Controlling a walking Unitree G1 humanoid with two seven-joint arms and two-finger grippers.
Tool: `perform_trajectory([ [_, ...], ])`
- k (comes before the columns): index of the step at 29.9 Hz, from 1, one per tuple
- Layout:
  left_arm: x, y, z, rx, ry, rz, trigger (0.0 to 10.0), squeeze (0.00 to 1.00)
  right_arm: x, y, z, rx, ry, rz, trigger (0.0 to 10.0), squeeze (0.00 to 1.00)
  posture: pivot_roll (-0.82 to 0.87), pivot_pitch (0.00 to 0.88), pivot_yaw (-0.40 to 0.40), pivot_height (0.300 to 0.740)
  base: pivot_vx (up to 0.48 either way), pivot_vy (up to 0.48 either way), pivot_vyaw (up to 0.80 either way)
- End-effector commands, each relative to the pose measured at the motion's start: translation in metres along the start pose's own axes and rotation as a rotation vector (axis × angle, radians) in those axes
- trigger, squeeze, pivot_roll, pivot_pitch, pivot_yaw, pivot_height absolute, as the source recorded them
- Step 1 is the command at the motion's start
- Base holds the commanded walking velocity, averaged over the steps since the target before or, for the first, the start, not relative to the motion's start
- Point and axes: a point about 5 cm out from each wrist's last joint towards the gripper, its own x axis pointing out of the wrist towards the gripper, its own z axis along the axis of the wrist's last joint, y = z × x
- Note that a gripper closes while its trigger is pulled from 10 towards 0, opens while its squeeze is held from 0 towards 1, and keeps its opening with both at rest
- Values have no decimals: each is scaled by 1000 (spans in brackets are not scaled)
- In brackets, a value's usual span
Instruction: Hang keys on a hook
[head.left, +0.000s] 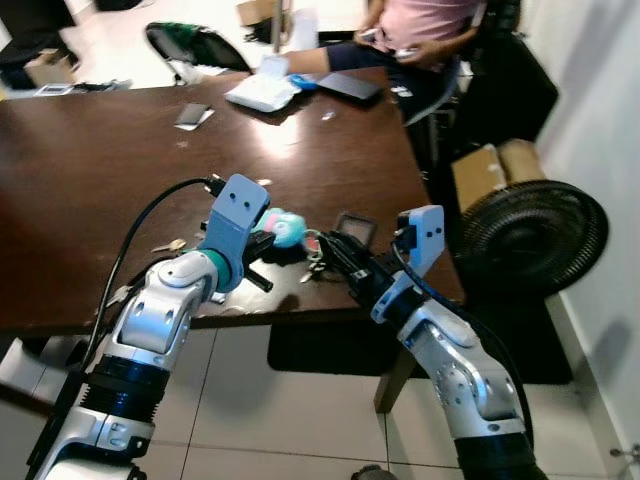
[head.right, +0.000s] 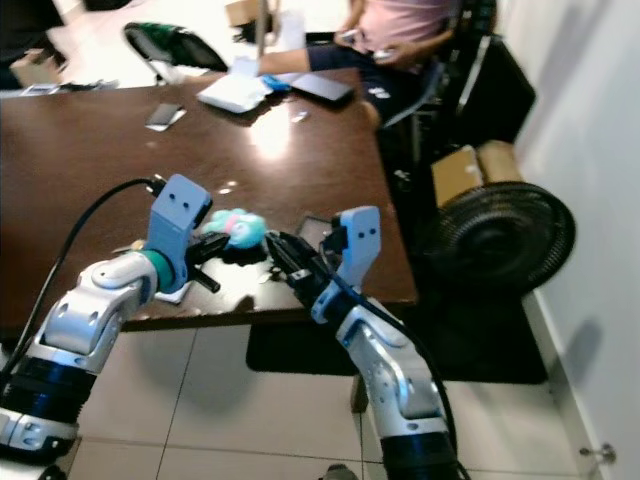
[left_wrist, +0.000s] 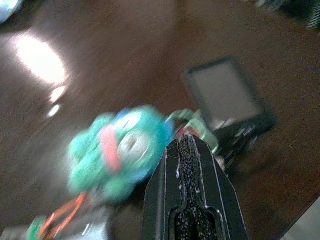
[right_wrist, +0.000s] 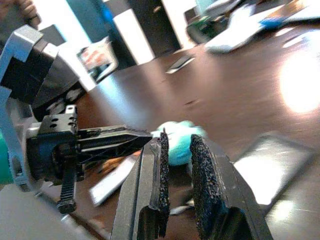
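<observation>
Your left pincer (left_wrist: 192, 165), fingers pressed together and empty, and right pincer (right_wrist: 177, 150), slightly parted and empty, flank one teal plush keychain (head.left: 287, 228) at centre frame on the table (head.left: 90, 180).

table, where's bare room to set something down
Bare wood on the table runs from the card toward the near edge, and across the middle. The near right corner is crowded: plush keyring, keys, dark device, both grippers. The far edge holds papers.

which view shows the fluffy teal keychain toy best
The left wrist view: the fluffy teal keychain toy appears large there, though blurred, just past the left gripper. Both eye views show it small between the grippers; the right wrist view shows part.
</observation>
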Motion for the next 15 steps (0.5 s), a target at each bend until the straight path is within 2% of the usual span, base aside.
perform_trajectory([
  [1,-2,5,-7,-13,33,10,10000,0,0,2,-5,6,16,3,10000,0,32,0,172,740,0,0,-775],
  [3,-2,7,-8,-19,38,9,10000,0,0,2,-5,2,19,0,10000,0,33,0,168,740,0,0,-775],
  [5,-4,8,-13,-26,72,6,10000,0,2,-1,-8,-86,83,-37,10000,0,41,0,145,740,0,0,-666],
  [6,-4,8,-13,-26,72,6,10000,0,2,-1,-8,-86,83,-37,10000,0,41,0,145,740,0,0,-587],
  [7,-5,7,-15,-40,81,4,10000,0,4,-4,-8,-145,115,-61,10000,0,46,0,136,740,0,0,0],
  [9,-5,7,-15,-40,81,4,10000,0,4,-4,-8,-145,115,-61,10000,0,46,0,136,740,0,0,0],
  [10,-5,5,-15,-59,80,0,10000,0,7,-7,-6,-198,131,-82,10000,0,49,0,118,740,0,0,0],
  [11,-5,5,-15,-59,80,0,10000,0,7,-7,-6,-198,131,-82,10000,0,49,0,118,740,0,0,0],
  [12,-4,-5,-6,-119,61,-8,10000,0,23,-14,7,-354,133,-98,10000,0,75,0,64,740,0,0,0],
  [14,-2,-11,-2,-137,55,-12,10000,0,29,-18,13,-422,130,-97,10000,0,80,0,58,740,0,0,0],
  [15,-1,-13,-1,-93,59,-12,10000,0,35,-21,16,-435,130,-102,10000,0,103,0,35,740,0,0,0],
])
